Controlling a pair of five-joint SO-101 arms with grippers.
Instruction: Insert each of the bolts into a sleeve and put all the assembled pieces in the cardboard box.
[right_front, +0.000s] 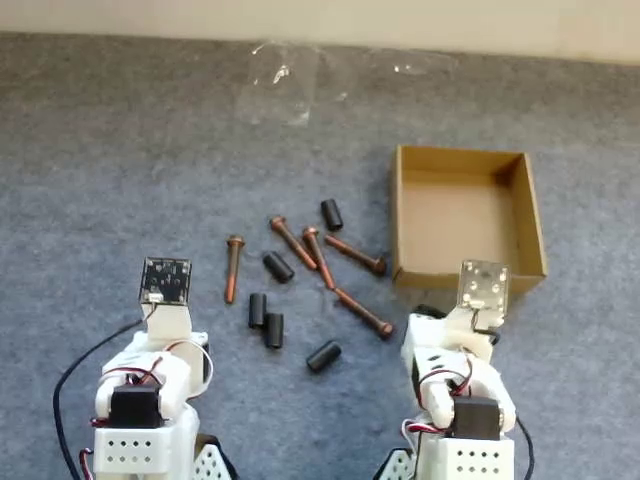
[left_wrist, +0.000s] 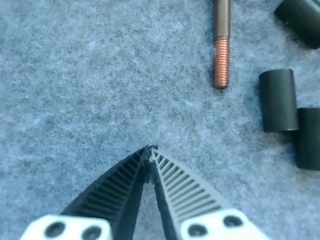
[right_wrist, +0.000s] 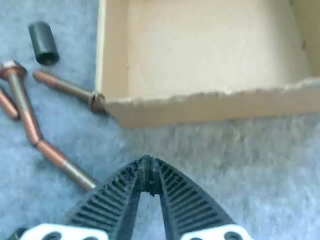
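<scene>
Left claw (left_wrist: 150, 148) and right claw (right_wrist: 147, 159) are both pinched closed with nothing between them, low over the grey worktop (right_front: 100, 180). Five bolts (right_front: 233, 268) and five sleeves (right_front: 278, 266) lie loose beside the cardboard box (right_front: 430, 275).

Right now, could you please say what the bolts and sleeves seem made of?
Bolts: likely metal, coppery-brown with a dull sheen and cut threads. Sleeves: matte black, smooth cylinders, probably plastic or rubber; the look leaves that open.
</scene>
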